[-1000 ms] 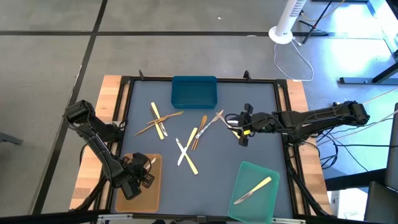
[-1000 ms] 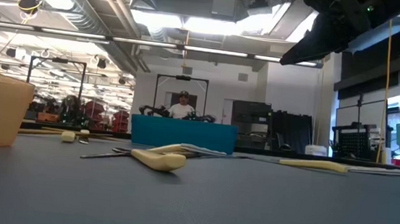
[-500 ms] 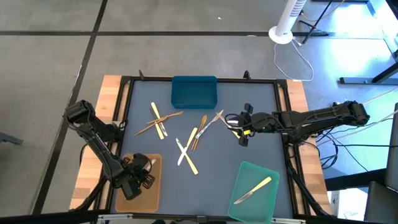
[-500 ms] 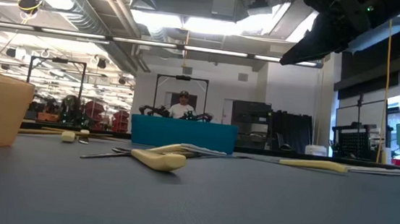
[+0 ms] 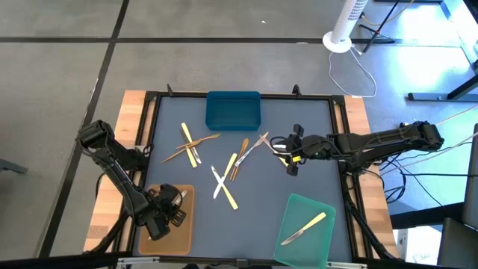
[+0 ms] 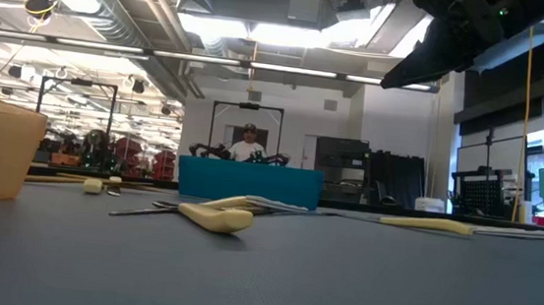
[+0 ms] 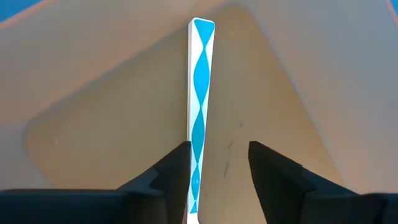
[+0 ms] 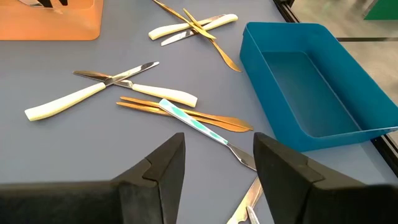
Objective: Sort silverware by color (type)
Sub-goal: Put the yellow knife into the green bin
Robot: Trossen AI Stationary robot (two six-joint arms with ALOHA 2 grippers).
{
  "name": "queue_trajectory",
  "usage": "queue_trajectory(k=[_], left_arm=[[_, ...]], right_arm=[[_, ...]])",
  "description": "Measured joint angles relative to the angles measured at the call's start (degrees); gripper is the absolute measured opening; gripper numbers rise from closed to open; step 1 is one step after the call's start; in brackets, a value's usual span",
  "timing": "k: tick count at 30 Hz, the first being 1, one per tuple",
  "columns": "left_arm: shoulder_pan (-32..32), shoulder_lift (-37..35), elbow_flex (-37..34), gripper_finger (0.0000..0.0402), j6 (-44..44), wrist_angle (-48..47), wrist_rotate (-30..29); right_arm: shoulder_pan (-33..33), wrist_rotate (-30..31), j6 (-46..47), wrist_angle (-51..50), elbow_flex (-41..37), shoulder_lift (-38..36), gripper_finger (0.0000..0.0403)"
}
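Left gripper (image 5: 170, 213), lower left of frame, over rectangular tan tray (image 5: 185, 233): fingers spread beside a blue-and-white patterned utensil handle (image 7: 199, 99). Right gripper (image 5: 287, 153), centre-right: fingers spread, empty.

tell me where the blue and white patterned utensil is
In the left wrist view, the blue-and-white utensil lies in the tan tray, between the open left gripper fingers.

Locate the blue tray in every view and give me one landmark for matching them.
High view: blue tray sits at the mat's far edge, centre.
Low view: its long side wall shows across the middle, behind the utensils.
Left wrist view: not in it.
Right wrist view: the tray lies on the picture's right side, empty.
Shared landmark: the crossed cream-handled knives next to it.
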Motion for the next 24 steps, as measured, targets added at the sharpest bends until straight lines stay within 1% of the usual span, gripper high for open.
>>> queue_trajectory(k=[5, 11, 16, 18, 24], left_arm=[[0.0, 0.0, 0.0, 0.0175, -0.1, 0.0, 0.0], [0.0, 0.0, 0.0, 0.0179, -0.1, 0.0, 0.4], [0.0, 0.0, 0.0, 0.0179, -0.3, 0.7, 5.2], [0.0, -0.2, 0.0, 0.0179, -1.1, 0.8, 6.1], [-0.1, -2.7, 0.0, 0.0179, -1.1, 0.8, 2.8]], right_arm=[[0.0, 0.0, 0.0, 0.0, 0.0, 0.0, 0.0179], [0.0, 0.0, 0.0, 0.0, 0.0, 0.0, 0.0179], [0.0, 0.0, 0.0, 0.0, 0.0, 0.0, 0.0179], [0.0, 0.0, 0.0, 0.0, 0.0, 0.0, 0.0179], [0.0, 0.0, 0.0, 0.0, 0.0, 0.0, 0.0179]])
